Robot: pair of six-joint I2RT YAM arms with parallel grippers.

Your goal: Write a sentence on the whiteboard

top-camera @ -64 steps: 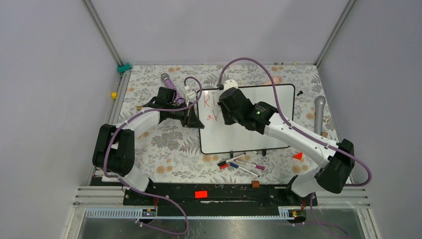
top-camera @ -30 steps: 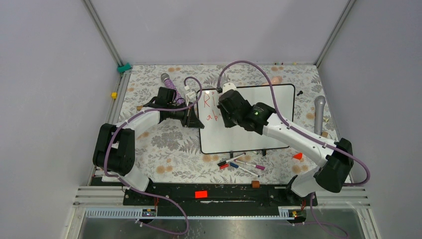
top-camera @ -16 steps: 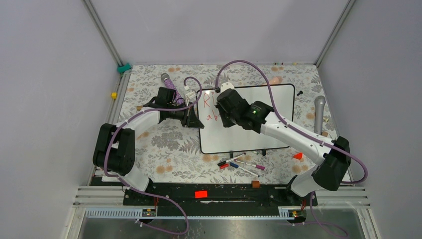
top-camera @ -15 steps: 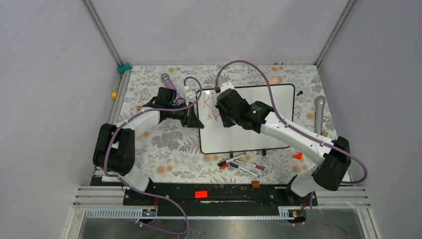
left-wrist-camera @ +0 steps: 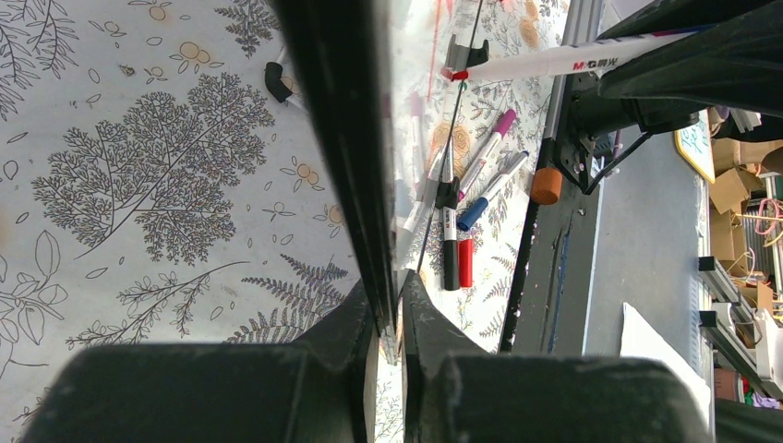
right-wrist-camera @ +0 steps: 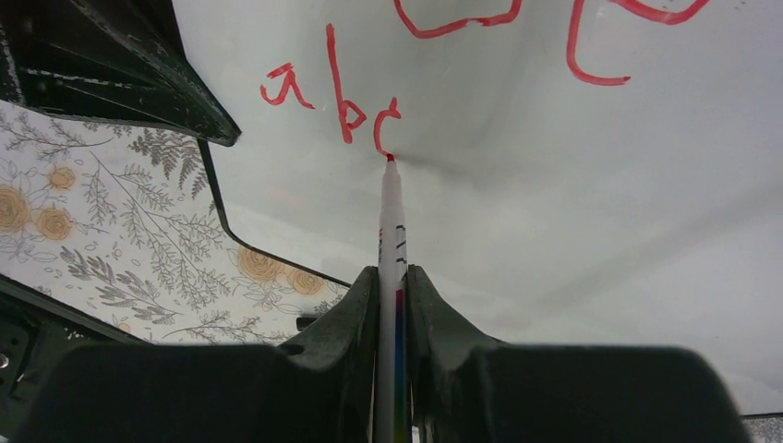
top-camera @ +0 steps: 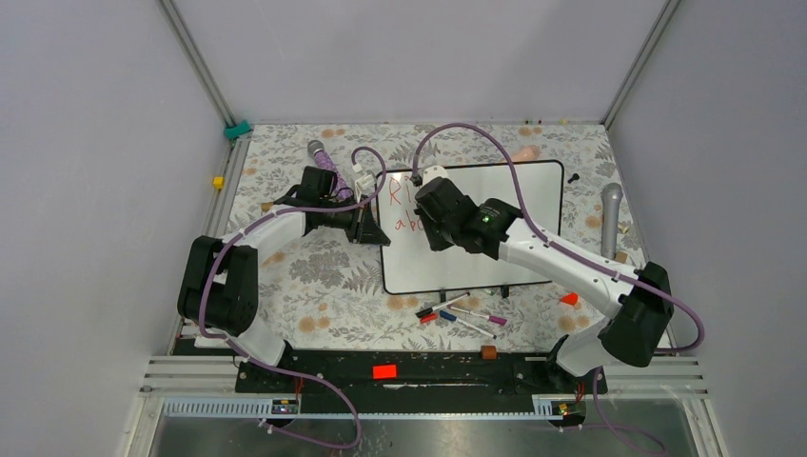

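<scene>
The whiteboard (top-camera: pixel 466 267) is held tilted above the floral mat. My left gripper (top-camera: pixel 379 231) is shut on its left rim, which shows edge-on between the fingers in the left wrist view (left-wrist-camera: pixel 343 138). My right gripper (top-camera: pixel 425 225) is shut on a white marker (right-wrist-camera: pixel 391 231) with a red tip. The tip touches the board (right-wrist-camera: pixel 554 185) at the end of a curved stroke. The sentence (right-wrist-camera: pixel 337 92) is in red letters: "a", "b" and an open curve in the lower line, parts of larger letters above. From the top view (top-camera: pixel 404 205) I read "Ri" and "ab"; the arm hides the rest.
Several loose markers (top-camera: pixel 462 312) lie just before the board's near edge. A purple microphone (top-camera: pixel 322 157) lies at the back left and a grey one (top-camera: pixel 611 214) at the right. Small blocks lie about: orange (top-camera: pixel 569 298), brown (top-camera: pixel 488 351), yellow (top-camera: pixel 218 181).
My right gripper has shifted a little nearer with the marker. The lower red line has gained strokes. The left arm and the board have not moved.
</scene>
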